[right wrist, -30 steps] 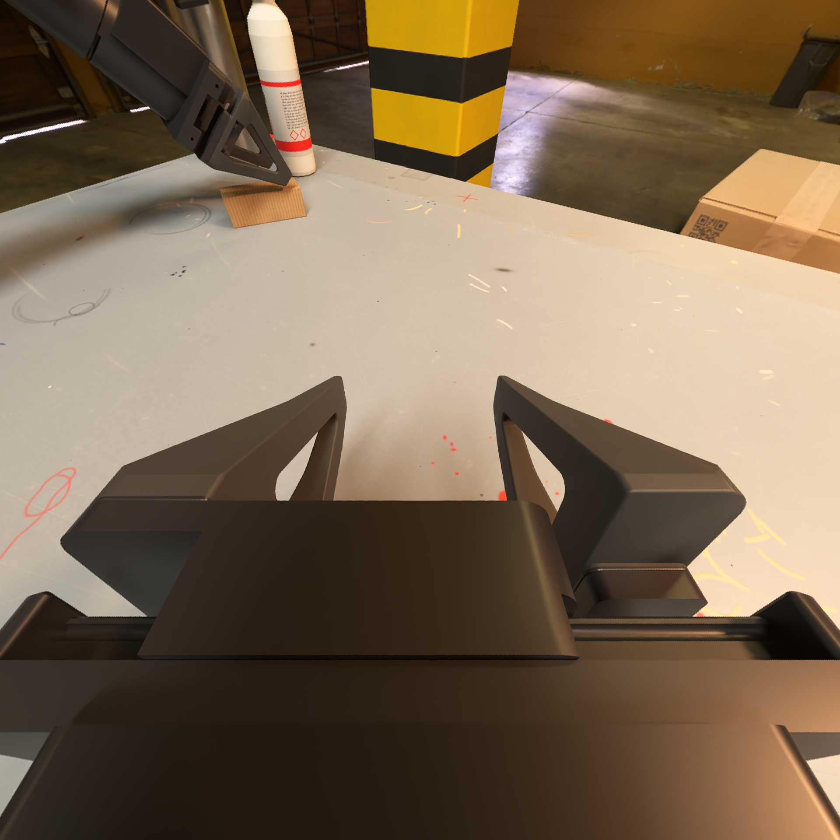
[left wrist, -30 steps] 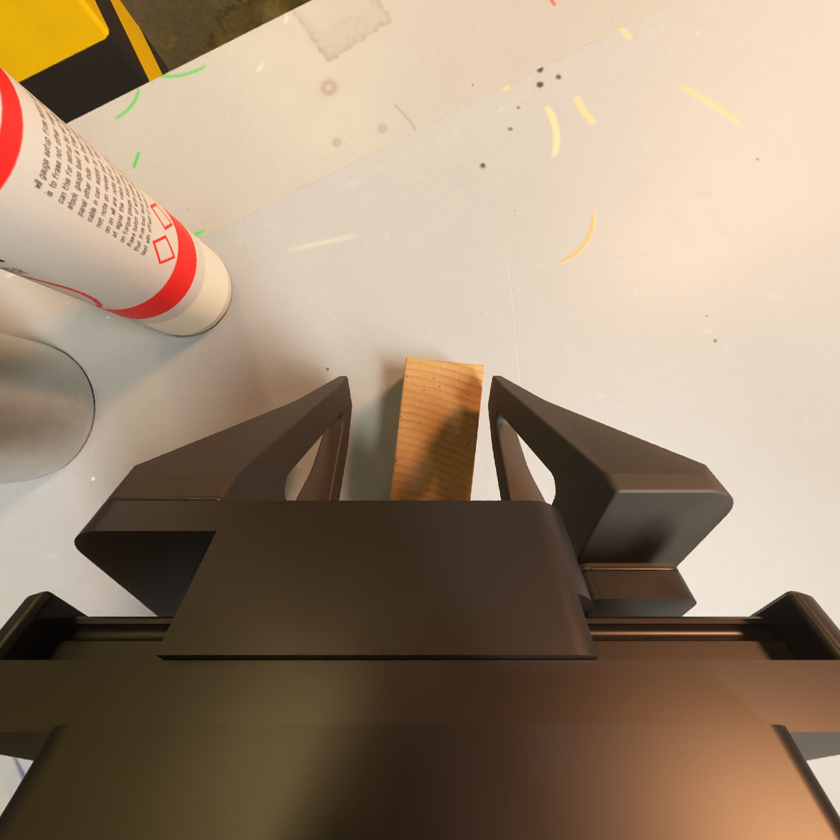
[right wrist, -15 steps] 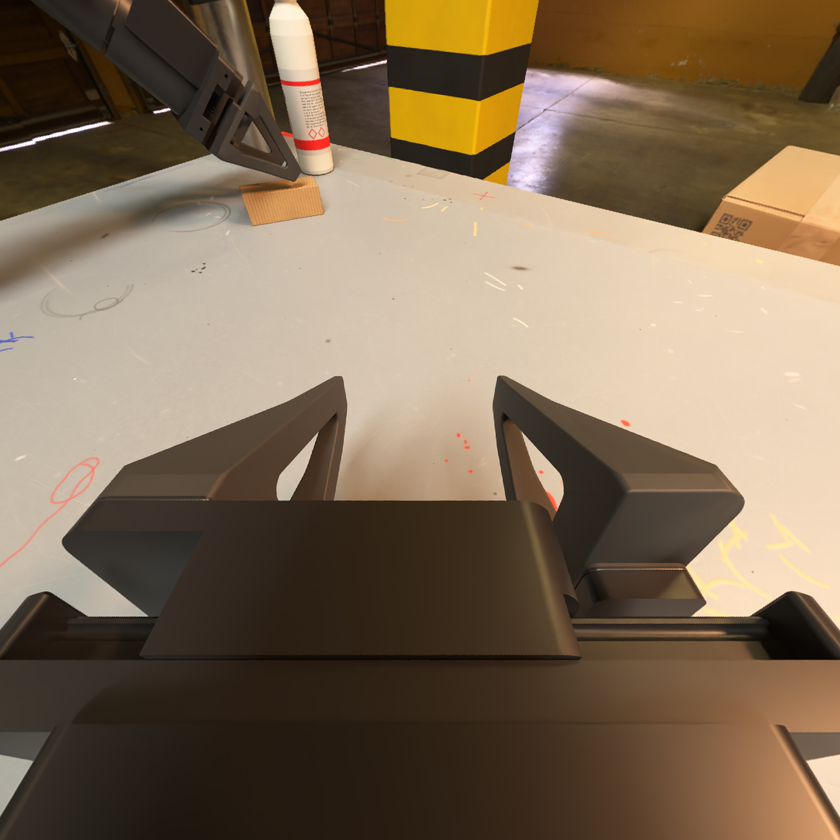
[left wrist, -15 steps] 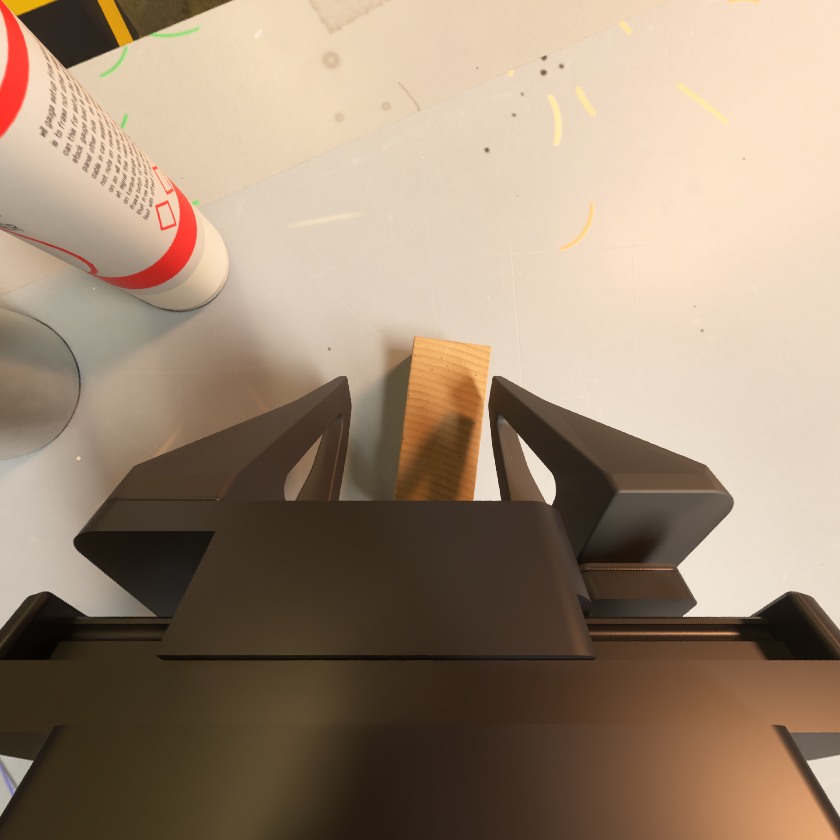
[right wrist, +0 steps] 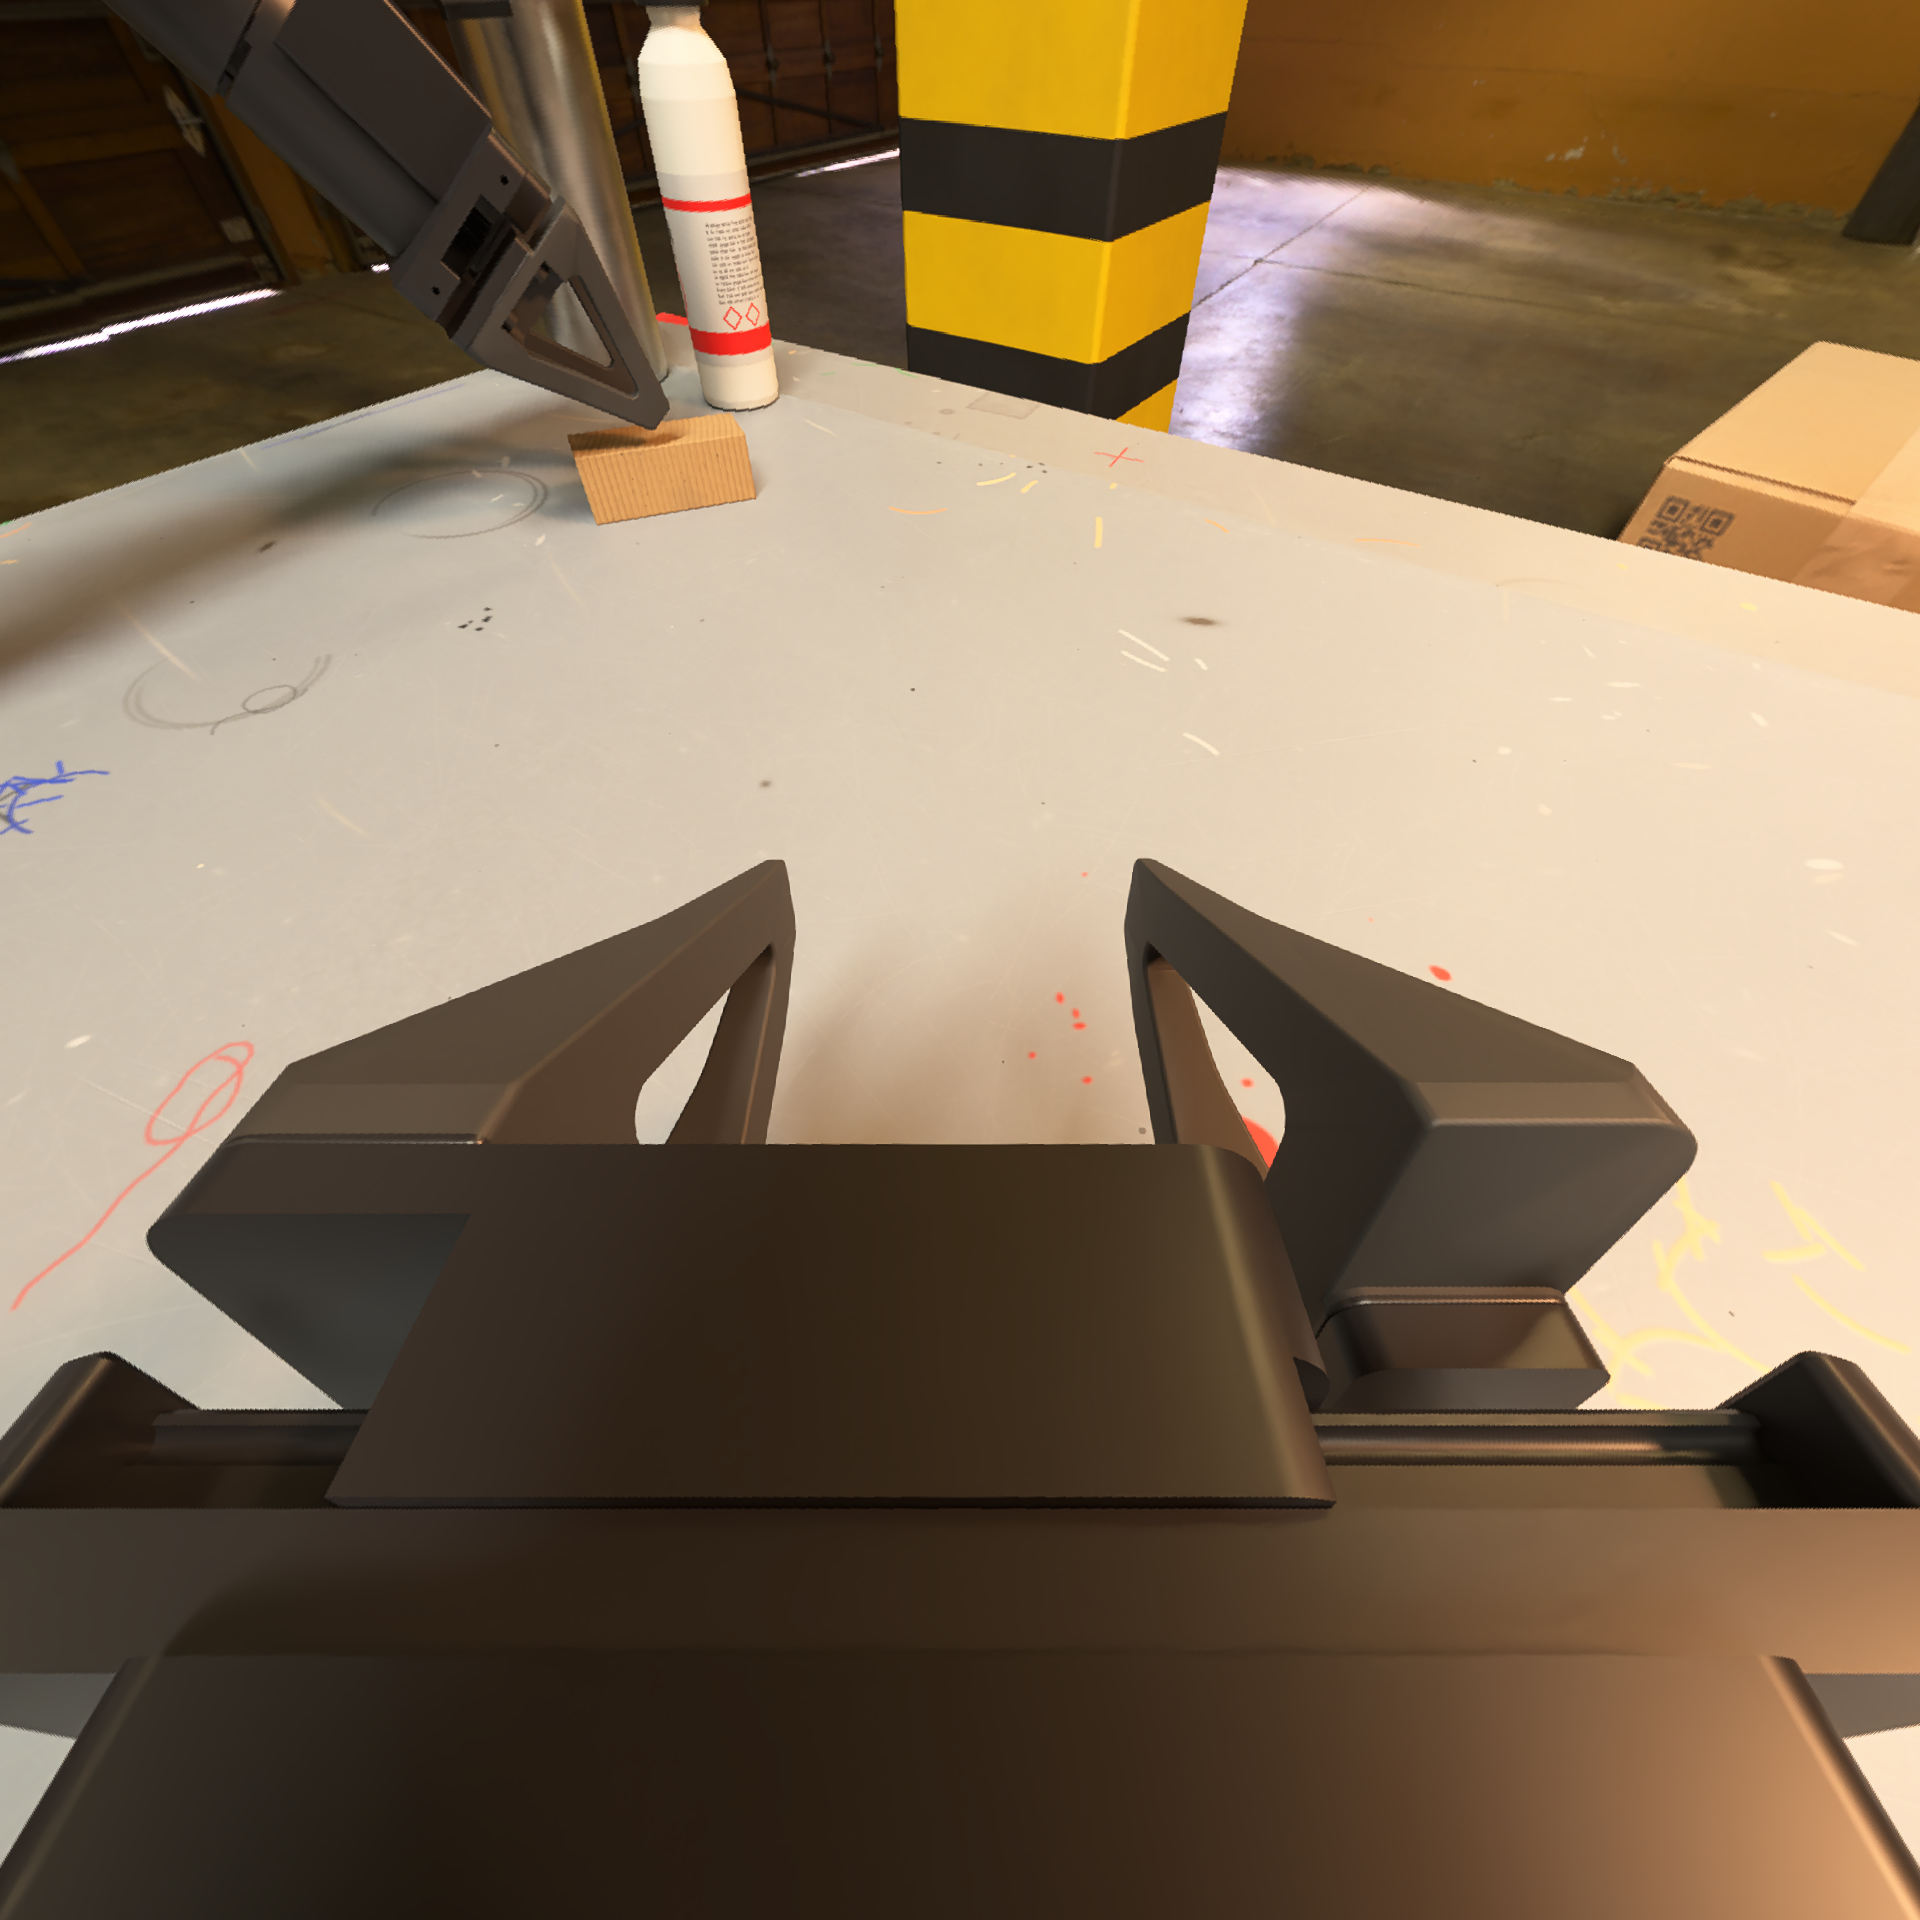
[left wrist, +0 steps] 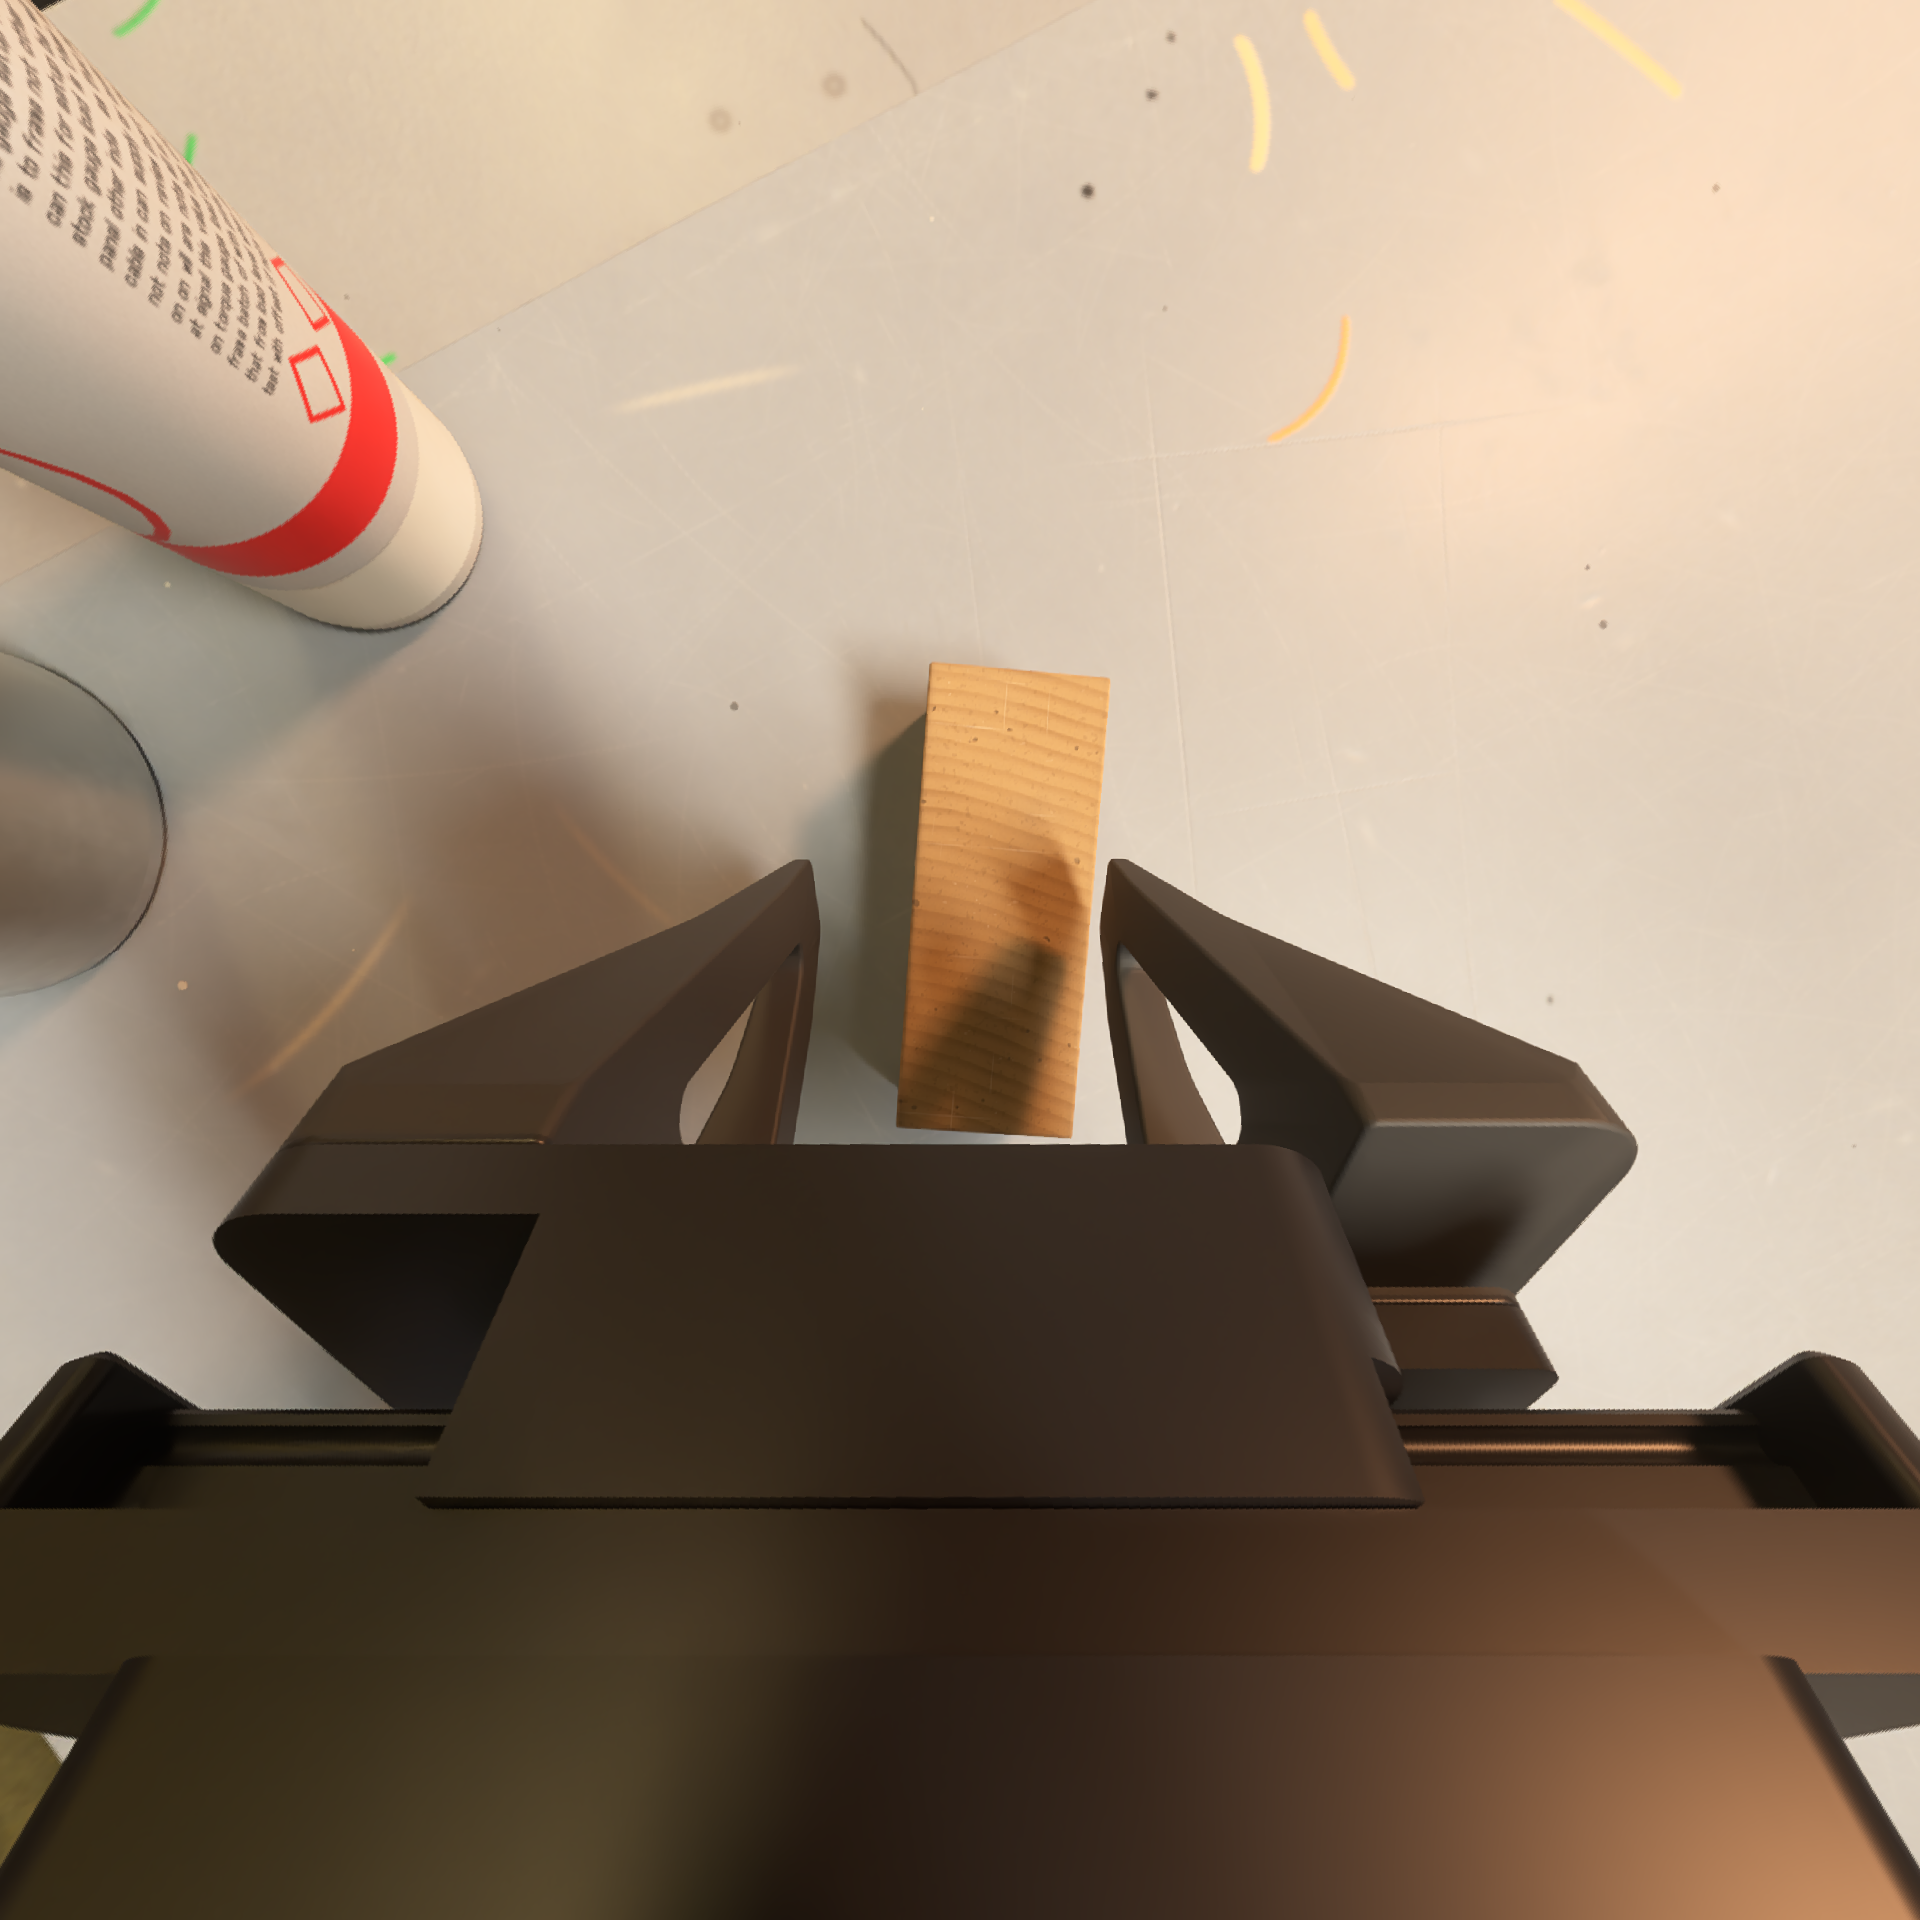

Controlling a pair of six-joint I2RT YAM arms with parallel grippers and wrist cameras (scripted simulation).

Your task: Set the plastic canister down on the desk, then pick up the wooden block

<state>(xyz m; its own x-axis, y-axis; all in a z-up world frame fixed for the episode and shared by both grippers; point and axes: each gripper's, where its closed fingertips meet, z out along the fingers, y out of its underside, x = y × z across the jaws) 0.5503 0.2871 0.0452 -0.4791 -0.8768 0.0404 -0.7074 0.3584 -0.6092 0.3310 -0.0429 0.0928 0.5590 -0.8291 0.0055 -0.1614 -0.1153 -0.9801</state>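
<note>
- Straddling the wooden block, the left gripper has its 2 fingers parted, 1 on each long side of the block, with a thin gap at the right finger and a wider one at the left; nothing is clamped yet.
- Over the last second more of the block has come into the left wrist view, its near end now showing clear of the gripper body, while the finger spacing has narrowed slightly. I judge the gripper has risen or drawn back a little to line up, so the grasp is still ahead.
- The plastic canister stands upright on the desk at 10 o'clock from the block, so the 1st step looks done.
- Room is tightest on that side: the canister, and a grey metal post at 9 o'clock, sit near the left finger; toward 12 and 3 o'clock the desk lies bare.
- In the right wrist view the desk's far edge runs just behind the canister.
- The right gripper hangs released and empty, well apart.
</note>
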